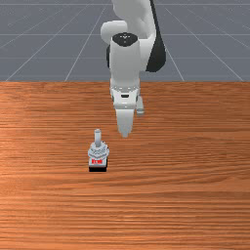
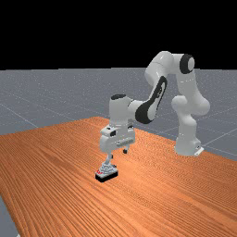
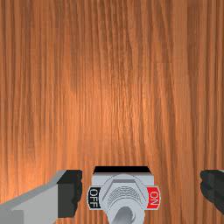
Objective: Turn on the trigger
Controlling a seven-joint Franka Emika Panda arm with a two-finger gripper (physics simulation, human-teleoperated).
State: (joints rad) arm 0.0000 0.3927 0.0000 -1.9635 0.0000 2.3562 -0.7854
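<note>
The gripper (image 1: 133,124) hangs above the table in the front view, to the right of the grey toggle switch (image 1: 97,154) and farther back. In the far view the gripper (image 2: 118,154) is just above and right of the switch (image 2: 107,171), whose lever leans away from the red label. In the wrist view the open gripper (image 3: 142,191) has the switch (image 3: 124,188) showing between its fingers, touching neither. The red ON label (image 3: 153,197) and black OFF label (image 3: 93,197) sit on opposite sides of the lever (image 3: 124,216), whose end is cut off there.
The wooden table (image 1: 195,156) spreads around the switch, with its back edge behind the hand in the front view. The arm's base stands at the far view's right.
</note>
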